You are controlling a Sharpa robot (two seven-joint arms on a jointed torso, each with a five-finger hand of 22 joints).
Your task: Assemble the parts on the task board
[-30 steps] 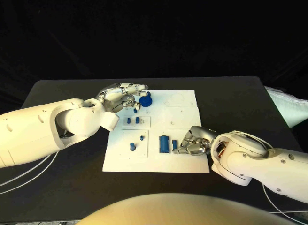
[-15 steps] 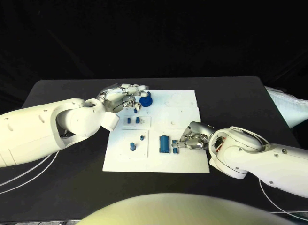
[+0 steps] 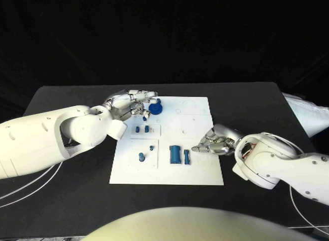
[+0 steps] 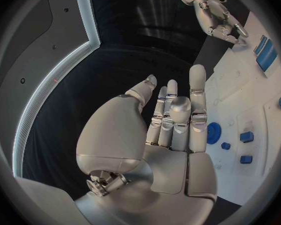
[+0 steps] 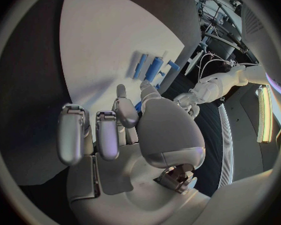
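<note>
The white task board (image 3: 197,170) lies mid-table. My left hand (image 3: 132,104) hovers at its far left corner, fingers (image 4: 197,87) straight and apart, holding nothing, just beside a round blue part (image 3: 156,108) (image 4: 213,133). My right hand (image 3: 216,142) is at the board's right edge. Its thumb (image 5: 154,102) and a finger (image 5: 125,112) are closed together, and nothing shows between them. A long blue part (image 3: 176,154) and a thin one (image 3: 187,155) lie left of that hand. Small blue parts (image 3: 141,129) stand further left.
More small blue pieces (image 3: 141,157) sit near the board's left edge. A white cloth (image 3: 313,115) lies at the table's right edge. Bare black table (image 3: 70,100) surrounds the board.
My right hand has drawn back to the right and slightly away from the long and thin blue parts, off the board's near area to its right edge. The left hand has stayed put.
</note>
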